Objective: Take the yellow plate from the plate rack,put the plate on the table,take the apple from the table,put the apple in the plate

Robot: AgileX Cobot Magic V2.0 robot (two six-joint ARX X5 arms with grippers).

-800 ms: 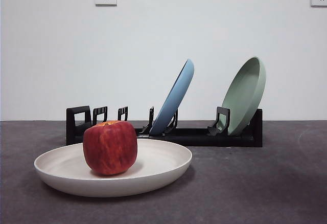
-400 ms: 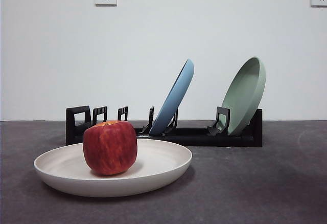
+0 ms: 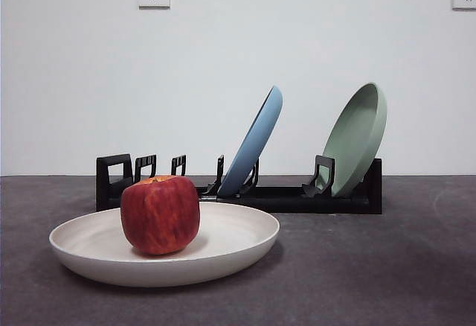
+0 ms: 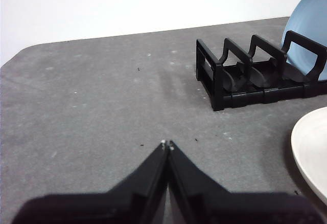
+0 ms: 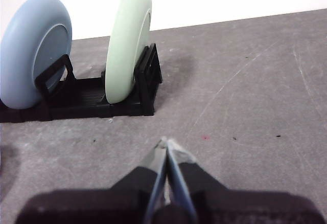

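The apple (image 3: 160, 215) sits upright in the yellow plate (image 3: 230, 245), which lies flat on the table (image 3: 372, 274) toward its front, just ahead of the plate rack (image 3: 290, 198). Compare the earlier front views: nothing has shifted, so you can judge the task complete. The rack holds a blue plate (image 3: 255, 144) and a green plate (image 3: 359, 137), both leaning. The left gripper (image 4: 167, 144) and right gripper (image 5: 164, 143) hover over bare table, jaws pressed together and holding nothing, well apart from the apple. You have open room on both sides.
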